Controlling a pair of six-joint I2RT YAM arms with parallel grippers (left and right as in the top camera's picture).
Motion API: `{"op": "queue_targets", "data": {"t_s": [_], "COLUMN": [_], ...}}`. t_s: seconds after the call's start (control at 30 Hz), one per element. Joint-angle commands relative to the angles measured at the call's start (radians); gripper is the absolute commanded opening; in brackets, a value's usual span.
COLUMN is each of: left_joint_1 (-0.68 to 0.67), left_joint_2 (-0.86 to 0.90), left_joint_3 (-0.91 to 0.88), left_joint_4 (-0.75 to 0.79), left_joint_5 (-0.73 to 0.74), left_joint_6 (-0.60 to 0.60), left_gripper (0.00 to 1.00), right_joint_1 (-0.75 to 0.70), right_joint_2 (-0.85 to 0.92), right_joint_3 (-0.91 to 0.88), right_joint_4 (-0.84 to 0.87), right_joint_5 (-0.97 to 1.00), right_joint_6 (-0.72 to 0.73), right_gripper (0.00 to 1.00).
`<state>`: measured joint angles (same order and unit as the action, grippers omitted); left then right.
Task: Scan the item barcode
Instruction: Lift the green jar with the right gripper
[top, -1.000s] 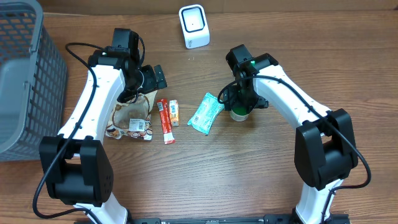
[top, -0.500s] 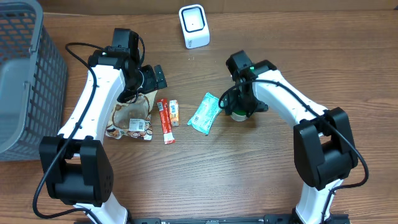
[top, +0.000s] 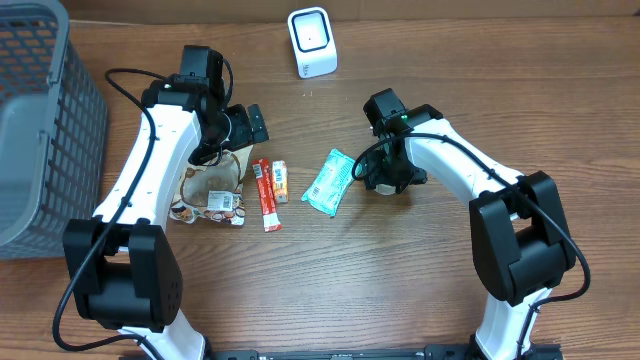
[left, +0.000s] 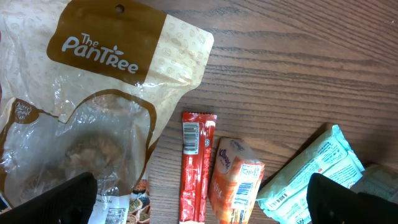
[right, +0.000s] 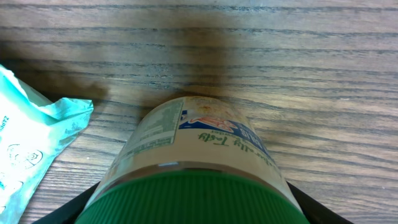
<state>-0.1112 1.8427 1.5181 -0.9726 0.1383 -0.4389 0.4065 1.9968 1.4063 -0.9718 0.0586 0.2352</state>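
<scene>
This is looking like a mock shop checkout set up in a robotics lab — a left arm (top: 150, 170) and a right arm (top: 470, 165) are reaching over a wood-grain tabletop (top: 350, 290), where a white barcode scanner (top: 312, 42) is standing at the far edge and a grey mesh basket (top: 85, 120) is sitting at the left. Retail goods are lying between the arms — a snack bag (left: 93, 93), a red stick pack (left: 196, 168), a tissue pack (left: 235, 180) and a teal packet (left: 311, 171), several showing printed barcodes.

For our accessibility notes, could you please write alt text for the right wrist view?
A green-lidded jar fills the lower middle, between the dark fingers of the right gripper; a teal packet lies left on the wooden table.
</scene>
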Motion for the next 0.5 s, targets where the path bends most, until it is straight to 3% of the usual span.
{"op": "queue_targets", "data": {"t_s": [0.0, 0.27, 0.37, 0.47], "left_joint_1": [0.0, 0.0, 0.0, 0.0], "left_joint_2": [-0.001, -0.001, -0.001, -0.001], "left_joint_3": [0.02, 0.02, 0.02, 0.02], "left_joint_4": [-0.001, -0.001, -0.002, -0.001], "left_joint_5": [0.008, 0.008, 0.008, 0.008], "left_joint_6": [-0.003, -0.003, -0.003, -0.003], "left_gripper": [1.0, 0.99, 1.0, 1.0], "right_joint_1": [-0.002, -0.003, -0.003, -0.002], "right_joint_2": [0.008, -0.022, -0.061, -0.102], "right_joint_3": [-0.003, 0.1, 0.167, 0.222], "right_joint_4": [0.002, -0.064, -0.108, -0.142], "right_joint_5": [0.008, 0.007, 0.002, -0.068], "right_joint_6": [-0.002, 0.0, 0.003, 0.003], "right_gripper": [0.7, 0.55, 0.45, 0.29]}}
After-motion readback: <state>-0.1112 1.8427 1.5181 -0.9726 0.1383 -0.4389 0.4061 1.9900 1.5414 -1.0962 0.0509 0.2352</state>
